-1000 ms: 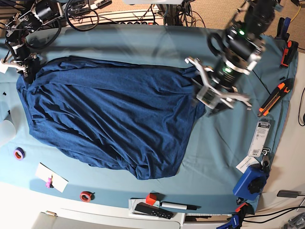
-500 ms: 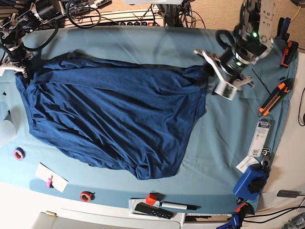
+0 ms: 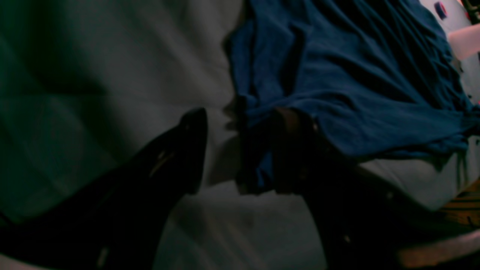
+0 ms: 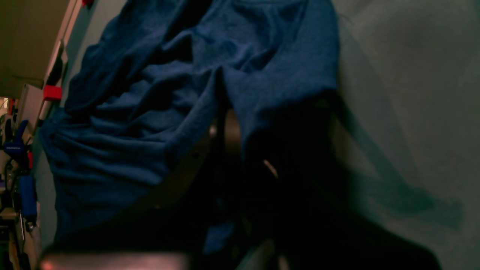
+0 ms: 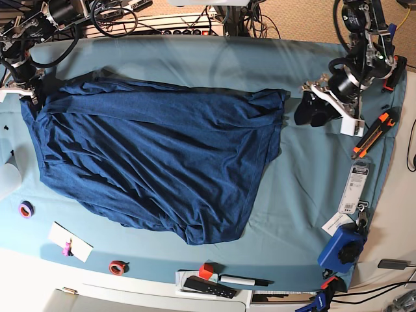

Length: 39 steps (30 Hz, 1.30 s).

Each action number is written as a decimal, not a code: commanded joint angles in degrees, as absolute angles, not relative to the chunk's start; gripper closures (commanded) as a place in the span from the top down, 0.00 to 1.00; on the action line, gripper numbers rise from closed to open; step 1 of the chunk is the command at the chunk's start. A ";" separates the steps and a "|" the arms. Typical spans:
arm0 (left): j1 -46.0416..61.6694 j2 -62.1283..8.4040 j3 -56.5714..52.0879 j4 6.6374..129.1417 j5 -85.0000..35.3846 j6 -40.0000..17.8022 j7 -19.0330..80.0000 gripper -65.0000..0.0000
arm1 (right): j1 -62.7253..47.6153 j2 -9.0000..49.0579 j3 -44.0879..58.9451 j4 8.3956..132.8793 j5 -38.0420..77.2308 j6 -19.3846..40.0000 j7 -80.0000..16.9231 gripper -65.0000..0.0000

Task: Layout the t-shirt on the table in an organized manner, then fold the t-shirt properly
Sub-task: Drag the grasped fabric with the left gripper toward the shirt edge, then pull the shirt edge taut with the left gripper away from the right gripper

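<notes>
Around: a utility knife (image 5: 372, 132) and tape rolls (image 5: 26, 209) lay on the surface (image 5: 305, 188).
Left gripper (image 5: 312, 109): jaws apart, beside the shirt (image 5: 156, 162).
Right gripper (image 5: 26, 91): clamped on the shirt's corner.

one t-shirt (image 5: 156, 162), one table (image 5: 305, 188), two tape rolls (image 5: 26, 209), one orange utility knife (image 5: 372, 133), one black marker (image 5: 244, 281)

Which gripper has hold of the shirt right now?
The right gripper, shut on the t-shirt at its corner. The left gripper stands open just off the opposite edge, holding nothing.
</notes>
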<state>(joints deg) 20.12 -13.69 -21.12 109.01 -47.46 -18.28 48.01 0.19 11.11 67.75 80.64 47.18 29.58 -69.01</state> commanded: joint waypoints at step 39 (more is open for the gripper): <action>15.70 -14.61 -13.78 96.23 -56.84 -31.11 53.34 0.00 | 0.58 14.81 67.81 81.78 51.31 30.00 -70.74 0.00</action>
